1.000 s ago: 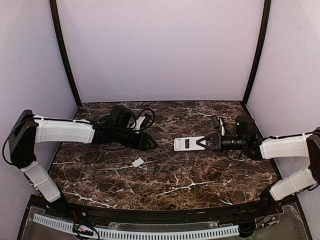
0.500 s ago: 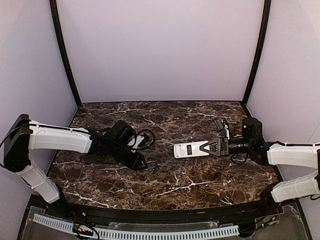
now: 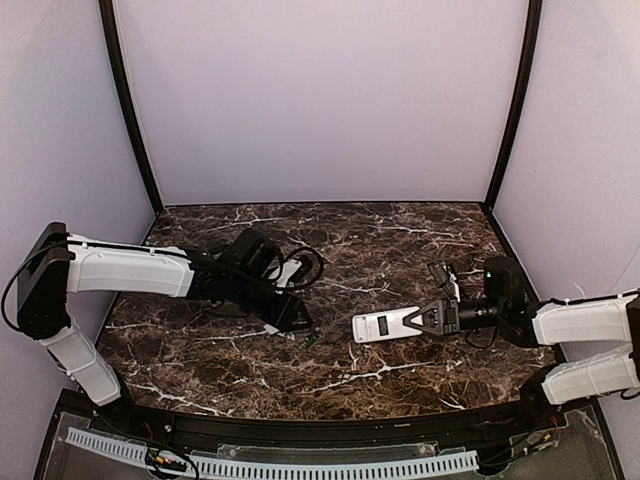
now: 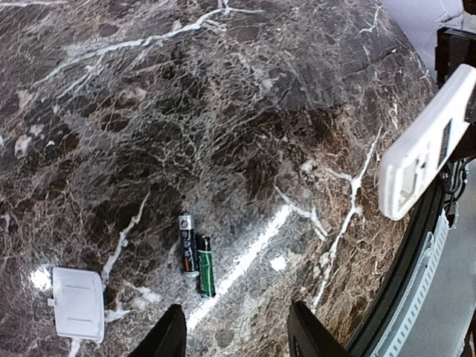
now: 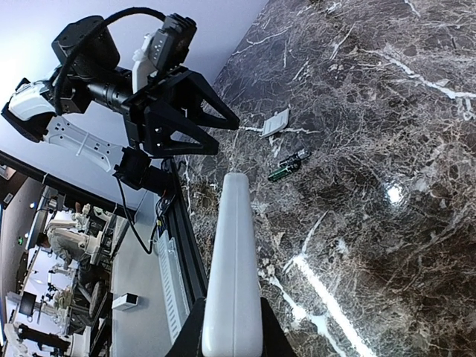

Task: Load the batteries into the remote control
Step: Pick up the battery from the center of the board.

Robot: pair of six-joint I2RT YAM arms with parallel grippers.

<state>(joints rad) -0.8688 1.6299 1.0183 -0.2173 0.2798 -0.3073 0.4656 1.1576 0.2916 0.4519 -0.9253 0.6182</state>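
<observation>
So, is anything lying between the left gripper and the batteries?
No. In the left wrist view only bare marble separates the left gripper from the batteries; the white cover lies aside.

The remote control [image 5: 232, 282] runs off the right wrist view's bottom edge.

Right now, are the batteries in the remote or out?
Out. Both batteries lie side by side on the table, apart from the remote.
</observation>
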